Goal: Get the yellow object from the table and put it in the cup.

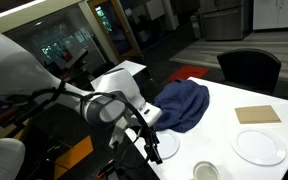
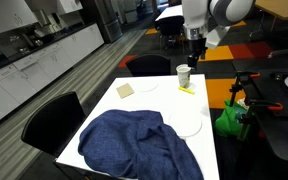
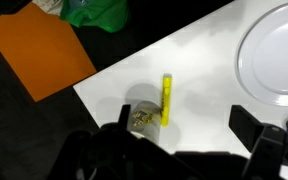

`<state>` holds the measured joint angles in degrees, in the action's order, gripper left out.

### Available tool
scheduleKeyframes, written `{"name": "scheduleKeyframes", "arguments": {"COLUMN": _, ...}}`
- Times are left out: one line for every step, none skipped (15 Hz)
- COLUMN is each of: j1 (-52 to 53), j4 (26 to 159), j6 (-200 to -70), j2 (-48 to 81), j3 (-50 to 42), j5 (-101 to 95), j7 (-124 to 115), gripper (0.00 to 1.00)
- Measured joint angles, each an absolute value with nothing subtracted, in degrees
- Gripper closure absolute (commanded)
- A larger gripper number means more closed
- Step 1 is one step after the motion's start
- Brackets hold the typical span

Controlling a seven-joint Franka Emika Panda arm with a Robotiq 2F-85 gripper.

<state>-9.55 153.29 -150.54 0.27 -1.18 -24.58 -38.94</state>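
— The gripper [image 3: 184, 140] hangs spread wide and empty. The yellow object [image 3: 167, 98] lies on the table [image 3: 209, 95] just ahead of it, right beside the cup [image 3: 141, 117].
— It should straddle the stick's thin width. One finger may nudge the cup; the plate [image 3: 279, 50] lies clear.

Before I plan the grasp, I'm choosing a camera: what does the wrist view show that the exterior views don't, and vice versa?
Only wrist: the gripper seen open, near the thin yellow stick. Only exterior: the tan square board. Shared: the stick beside the small white cup, the round white plate, the white table.
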Motion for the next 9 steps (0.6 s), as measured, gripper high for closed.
{"name": "scheduleKeyframes", "arguments": {"j1": -9.5, "j4": 153.3, "j6": -151.5, "j2": 1.8, "j3": -1.9, "j5": -26.2, "j7": -40.2, "gripper": 0.00}}
{"name": "scheduleKeyframes", "arguments": {"j1": -9.3, "j4": 153.3, "j6": -152.8, "j2": 3.4, "j3": -2.8, "j5": -27.6, "j7": -41.4, "gripper": 0.00}}
{"name": "scheduleKeyframes", "arguments": {"j1": -9.0, "j4": 153.3, "j6": -153.9, "j2": 4.9, "j3": -3.6, "j5": -28.4, "j7": -42.2, "gripper": 0.00}}
{"name": "scheduleKeyframes", "arguments": {"j1": -8.5, "j4": 153.2, "j6": -154.3, "j2": 5.9, "j3": -4.3, "j5": -28.4, "j7": -42.2, "gripper": 0.00}}
{"name": "scheduleKeyframes", "arguments": {"j1": -8.2, "j4": 153.1, "j6": -154.3, "j2": 6.2, "j3": -4.7, "j5": -28.4, "j7": -42.1, "gripper": 0.00}}
{"name": "scheduleKeyframes", "arguments": {"j1": -7.9, "j4": 153.0, "j6": -154.3, "j2": 6.2, "j3": -4.9, "j5": -28.4, "j7": -42.1, "gripper": 0.00}}
{"name": "scheduleKeyframes", "arguments": {"j1": -7.7, "j4": 153.0, "j6": -154.3, "j2": 6.1, "j3": -5.0, "j5": -28.4, "j7": -42.1, "gripper": 0.00}}
{"name": "scheduleKeyframes", "arguments": {"j1": -7.6, "j4": 152.9, "j6": -154.3, "j2": 6.1, "j3": -5.0, "j5": -28.3, "j7": -42.1, "gripper": 0.00}}
{"name": "scheduleKeyframes", "arguments": {"j1": -7.6, "j4": 152.9, "j6": -154.3, "j2": 6.1, "j3": -5.0, "j5": -28.3, "j7": -42.1, "gripper": 0.00}}
